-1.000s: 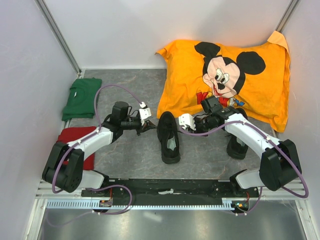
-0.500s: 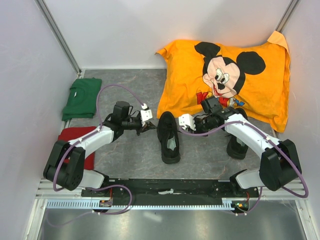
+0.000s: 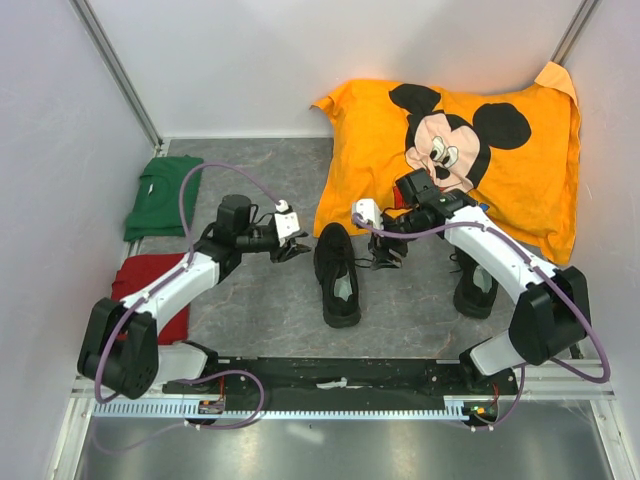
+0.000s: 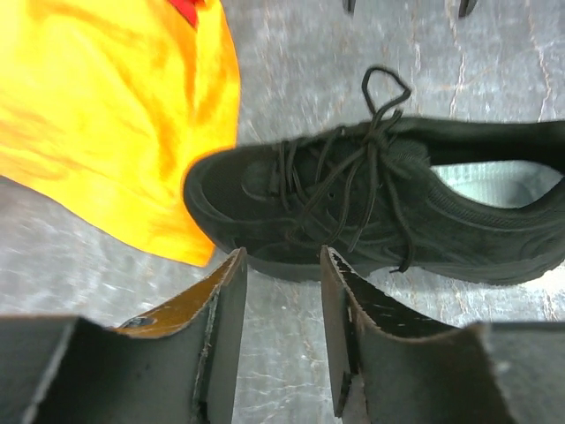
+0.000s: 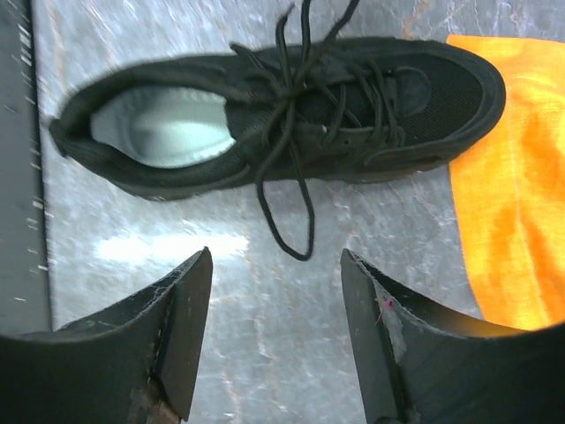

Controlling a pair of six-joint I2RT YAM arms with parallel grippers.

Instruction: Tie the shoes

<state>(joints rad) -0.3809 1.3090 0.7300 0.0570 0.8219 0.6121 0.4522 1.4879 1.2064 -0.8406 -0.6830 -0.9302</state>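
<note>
Open jaws flank the shoe (image 4: pixel 371 208)
The left gripper (image 4: pixel 282 258) is part open, the right gripper (image 5: pixel 275 258) wider; both hold nothing.

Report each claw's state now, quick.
Left claw: open, holding nothing.
Right claw: open, holding nothing.

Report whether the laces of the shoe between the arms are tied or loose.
Tied, it seems: the laces meet in a knot on the shoe, one loop lying out to each side. Tightness: cannot tell.
</note>
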